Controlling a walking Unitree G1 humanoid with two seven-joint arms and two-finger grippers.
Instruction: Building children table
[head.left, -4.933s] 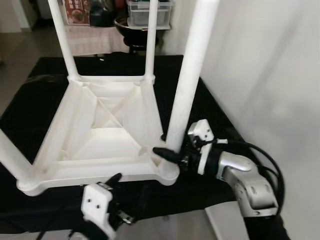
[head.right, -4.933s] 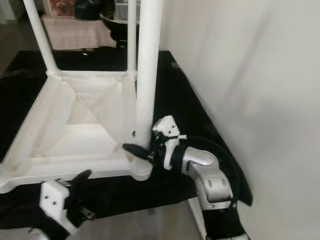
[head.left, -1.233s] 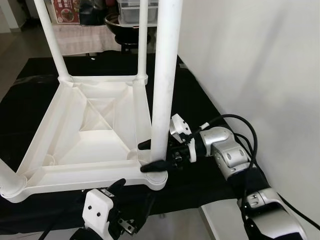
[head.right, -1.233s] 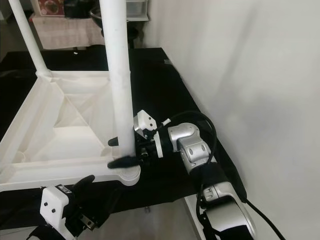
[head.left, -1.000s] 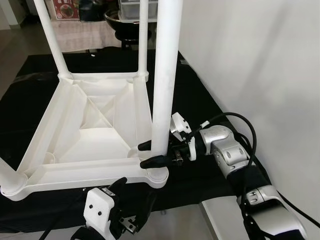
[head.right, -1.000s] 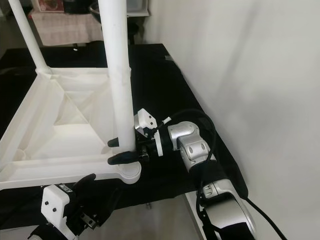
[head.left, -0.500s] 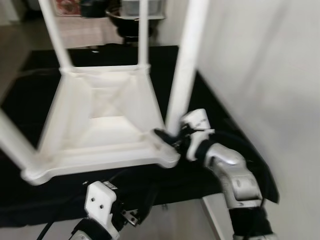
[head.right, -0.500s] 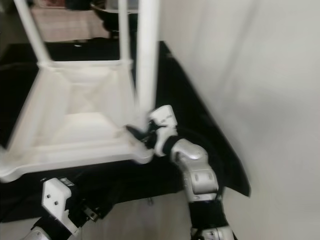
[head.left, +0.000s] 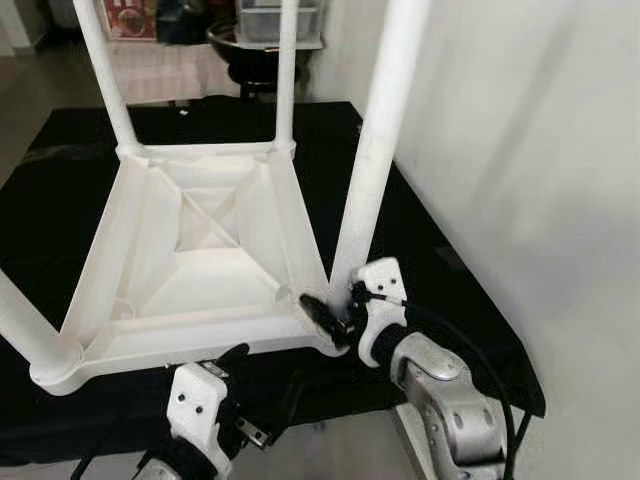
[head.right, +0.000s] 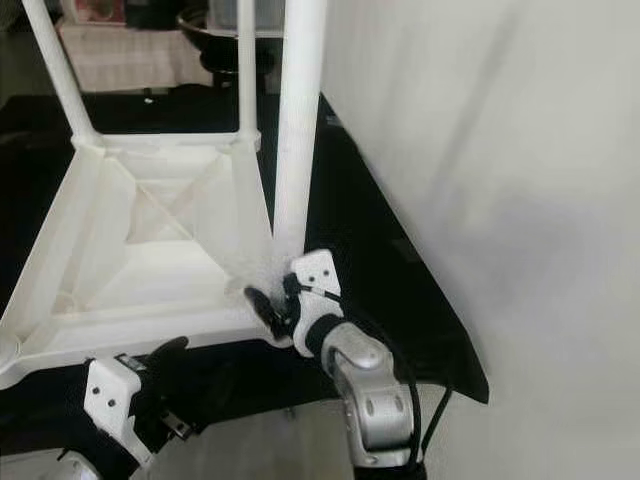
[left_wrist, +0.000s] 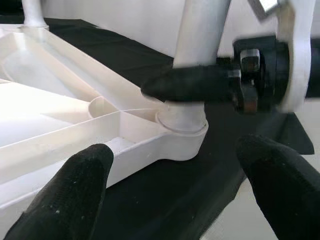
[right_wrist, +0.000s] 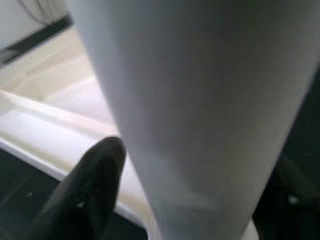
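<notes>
Black cloth (head.left: 420, 230) covers the low surface in front of the robot, with a plain white wall (head.left: 540, 150) close on the right and a cluttered shelf area at the far end, too blurred to name in detail. On the cloth lies a white plastic table (head.left: 200, 250), upside down, its ribbed underside facing up. Legs stand in its corners: two thin ones at the far corners, one at the near left corner (head.left: 25, 325), and a thick leg (head.left: 375, 150) at the near right corner, leaning slightly to the right as it rises out of the picture.

The right gripper (head.left: 335, 315) is at the foot of that thick leg, just above the round socket (left_wrist: 182, 127) in the table corner. Its black fingers (left_wrist: 192, 82) straddle the leg, one on each side, open around it; the right wrist view shows the pale leg (right_wrist: 190, 110) filling the gap with one finger (right_wrist: 87, 187) alongside.

The left gripper (head.left: 232, 362) sits low at the front edge of the cloth, just short of the table's near rim and apart from it. Its two fingers (left_wrist: 65, 192) are spread wide with nothing between them, pointing toward the near right corner.
</notes>
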